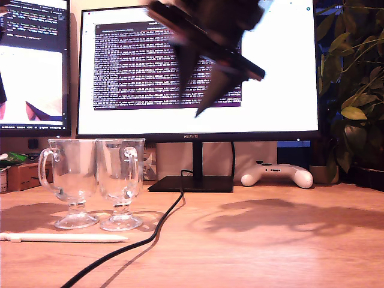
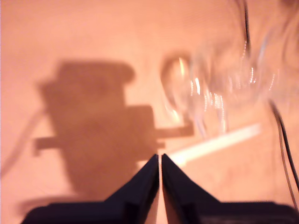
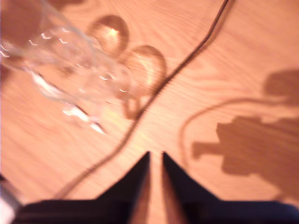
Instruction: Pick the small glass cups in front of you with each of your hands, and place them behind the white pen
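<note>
Warm wooden worktop (image 1: 282, 252) fills the foreground, with a large lit monitor (image 1: 198, 72) full of text behind it and a second screen (image 1: 33, 60) at the exterior view's left. Two small glass cups stand side by side at the exterior view's left, the first glass cup (image 1: 71, 180) just beside the second glass cup (image 1: 121, 180), each upright on its round foot with a loop handle. The white pen (image 1: 63, 237) lies flat just in front of their feet, nearer the camera. A black cable (image 1: 138, 240) runs from the monitor stand across the worktop past the cups. A white game controller (image 1: 277, 175) rests near the monitor base, and houseplant leaves (image 1: 354, 90) hang at the exterior view's right. A blurred dark arm (image 1: 210, 42) hangs high before the monitor; I cannot tell which arm it is. My first gripper (image 2: 160, 161) has its fingers nearly touching and holds nothing, above the worktop near the blurred cups and pen. My second gripper (image 3: 155, 158) shows only a narrow slit between its fingers, also empty.
</note>
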